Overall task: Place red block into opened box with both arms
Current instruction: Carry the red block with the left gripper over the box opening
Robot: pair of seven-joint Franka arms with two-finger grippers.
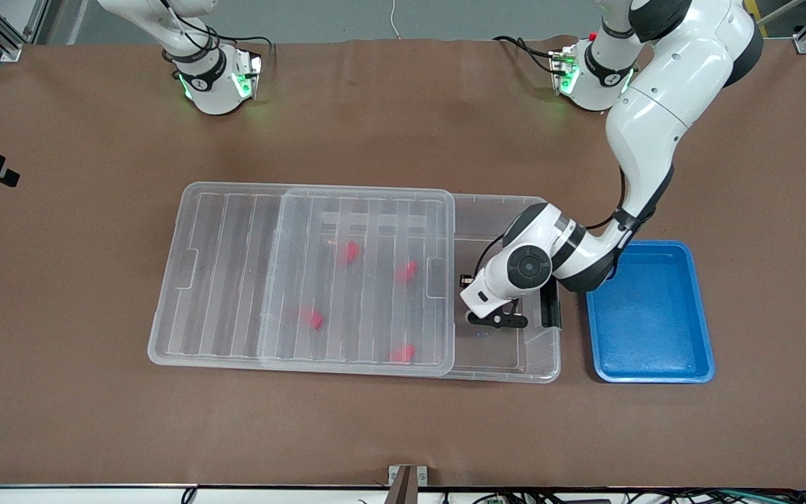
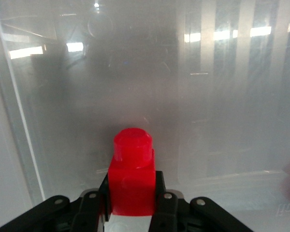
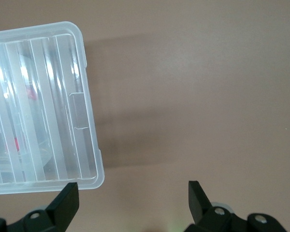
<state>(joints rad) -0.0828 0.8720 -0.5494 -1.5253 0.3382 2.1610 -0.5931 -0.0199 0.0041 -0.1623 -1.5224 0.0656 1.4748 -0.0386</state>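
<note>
The front view looks steeply down from high across the counter (image 1: 95, 420), facing the two arm bases at about 11 and 1 o'clock, and takes in the whole box (image 1: 501, 364) at centre. The left wrist view sits very close above the box floor (image 2: 208, 121), looking past its own jaws. The right wrist view hangs higher, looking straight down on bare counter (image 3: 193, 96) and one end of the ribbed lid (image 3: 43, 106). All three views share the clear box.
</note>
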